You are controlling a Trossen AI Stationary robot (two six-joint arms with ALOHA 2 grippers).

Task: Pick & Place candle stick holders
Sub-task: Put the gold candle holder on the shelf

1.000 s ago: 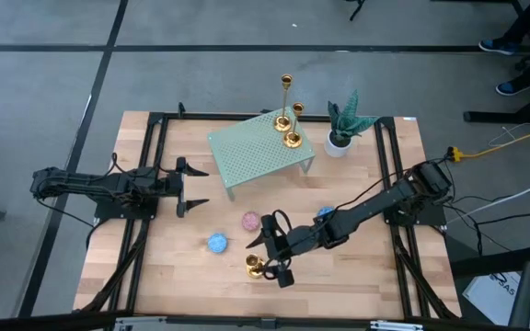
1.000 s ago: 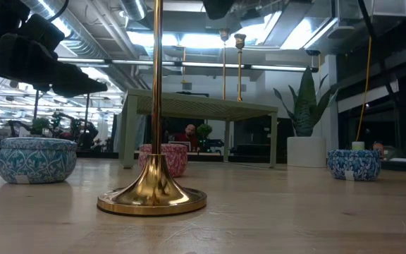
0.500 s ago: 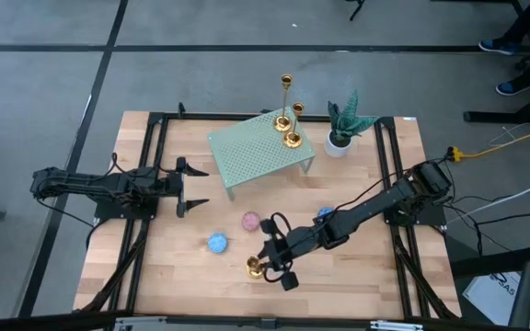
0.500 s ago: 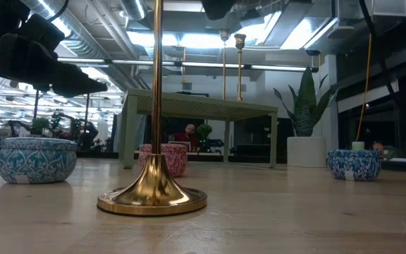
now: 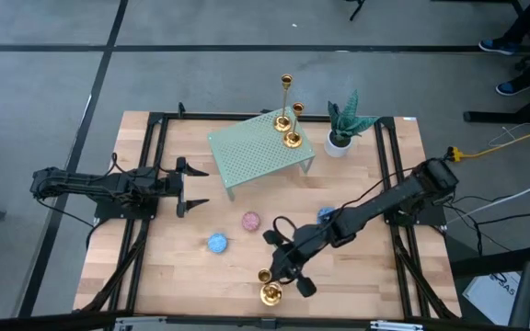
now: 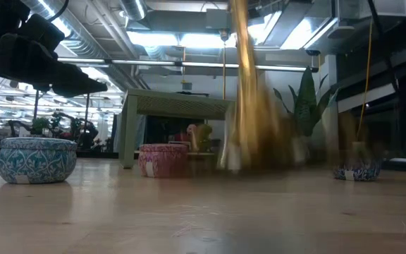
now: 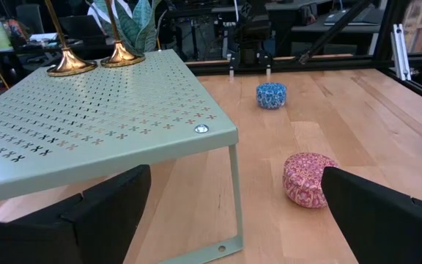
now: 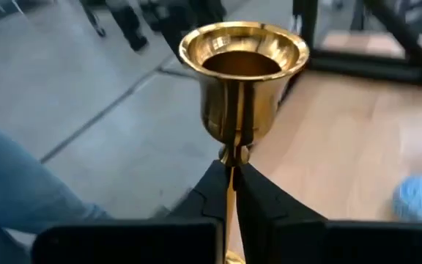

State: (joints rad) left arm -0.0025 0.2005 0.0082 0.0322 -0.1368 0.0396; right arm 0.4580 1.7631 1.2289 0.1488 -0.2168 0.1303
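Candlestick (image 8: 241, 81) stem pinched between right fingers (image 8: 209, 192)

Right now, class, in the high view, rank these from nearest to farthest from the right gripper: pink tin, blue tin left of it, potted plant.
Measured from the right gripper, shut on a gold candlestick near the table's front edge:
1. Pink tin, mid-table, just behind the gripper.
2. Blue tin, to the gripper's left; close to the pink one, though slightly farther.
3. Potted plant, at the back, clearly farthest.

Polished gold metal candlestick (image 8: 242, 81) gleams above a matt pale wood table (image 5: 375, 276); the green metal shelf (image 7: 101, 110) (perforated) looks smoothly painted.
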